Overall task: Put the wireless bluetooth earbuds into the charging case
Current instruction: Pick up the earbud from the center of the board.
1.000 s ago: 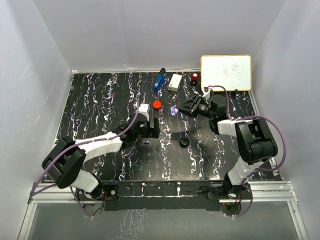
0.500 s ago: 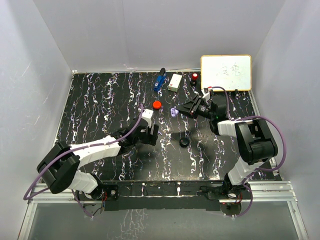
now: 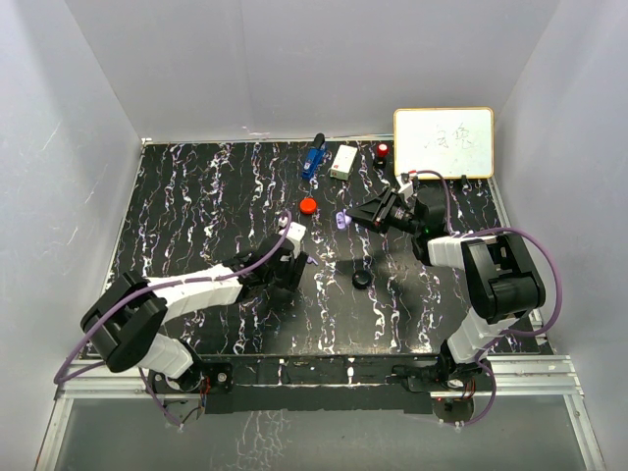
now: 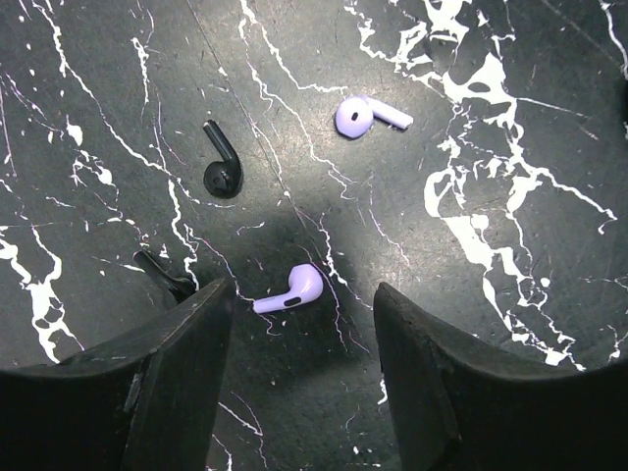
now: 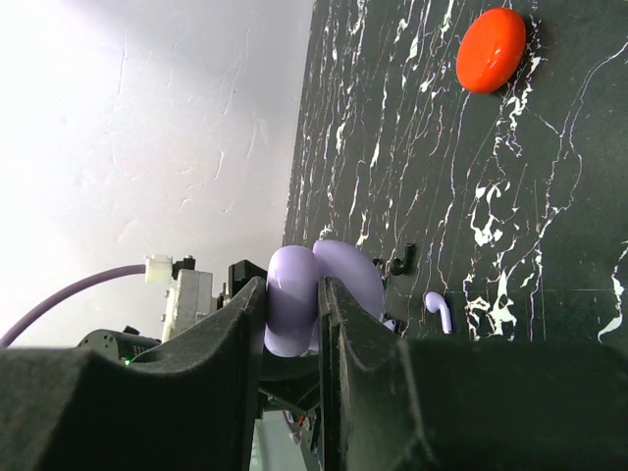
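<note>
Two lavender earbuds lie on the black marbled table in the left wrist view, one point(image 4: 290, 290) level with my left gripper's fingertips, the other point(image 4: 373, 116) farther off. Two black earbuds point(image 4: 221, 167) point(image 4: 165, 275) lie to the left. My left gripper point(image 4: 302, 312) is open, low over the table, and touches nothing. It appears left of centre in the top view point(image 3: 290, 267). My right gripper point(image 5: 292, 294) is shut on the lavender charging case point(image 5: 339, 280), hinged open and held above the table point(image 3: 340, 220).
A red round case point(image 3: 308, 205) and a black round case point(image 3: 361, 280) sit mid-table. At the back stand a blue object point(image 3: 313, 157), a white box point(image 3: 343, 161), a red-topped item point(image 3: 382, 151) and a whiteboard point(image 3: 444, 142). Grey walls enclose the table.
My left gripper has come toward the near side and down over the earbuds, and its jaws have narrowed. My right gripper shifted slightly with the lavender case.
</note>
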